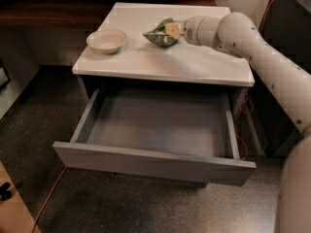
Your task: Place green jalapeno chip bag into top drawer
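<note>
My gripper [171,30] is out over the white cabinet top [189,64], toward its 12 o'clock edge, and it touches the bag [156,35] on the bag's 3 o'clock side. It is clamped on the bag. My arm [243,35] reaches in from 3 o'clock, runs across the top's right part and bends down toward 5 o'clock at the edge of the view. The bag is crumpled and green with pale print. It hangs from my gripper just above the top with its far corner tilted up toward 12 o'clock, and most of it sticks out from my gripper toward 9 o'clock. 1 beige bowl [107,40] stands upright at 9 o'clock from the bag, near it but apart, close to the top's left edge. Below the top, at 6 o'clock, the drawer [146,160] is pulled far out toward me. Its grey front panel is nearest the camera, and its floor and 2 side walls are in full sight. The bag is held over the top and not in the drawer. An orange cable [48,198] trails across the dark speckled floor [121,203] at 7 o'clock, and another loops beside the cabinet at 4 o'clock.
</note>
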`<action>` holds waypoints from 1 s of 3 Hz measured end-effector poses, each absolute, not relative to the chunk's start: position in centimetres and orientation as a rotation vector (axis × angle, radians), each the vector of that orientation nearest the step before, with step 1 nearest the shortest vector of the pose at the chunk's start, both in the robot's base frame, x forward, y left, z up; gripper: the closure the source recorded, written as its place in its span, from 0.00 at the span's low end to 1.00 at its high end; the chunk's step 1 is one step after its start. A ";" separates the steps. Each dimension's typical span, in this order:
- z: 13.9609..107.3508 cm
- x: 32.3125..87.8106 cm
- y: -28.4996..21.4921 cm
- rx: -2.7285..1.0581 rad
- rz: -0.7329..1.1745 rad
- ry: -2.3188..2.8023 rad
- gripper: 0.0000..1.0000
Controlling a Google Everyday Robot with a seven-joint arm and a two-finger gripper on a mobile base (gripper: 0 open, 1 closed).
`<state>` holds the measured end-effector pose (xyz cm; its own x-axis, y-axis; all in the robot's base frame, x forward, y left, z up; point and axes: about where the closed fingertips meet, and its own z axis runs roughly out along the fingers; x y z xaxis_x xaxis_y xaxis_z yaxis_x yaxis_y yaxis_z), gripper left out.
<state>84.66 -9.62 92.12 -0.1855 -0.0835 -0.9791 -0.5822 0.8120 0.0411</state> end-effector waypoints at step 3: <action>92.4 69.7 -13.1 -0.786 0.655 1.825 1.00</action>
<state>69.67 -13.09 92.44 -0.2867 -0.2192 -0.9326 -0.7623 0.6418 0.0835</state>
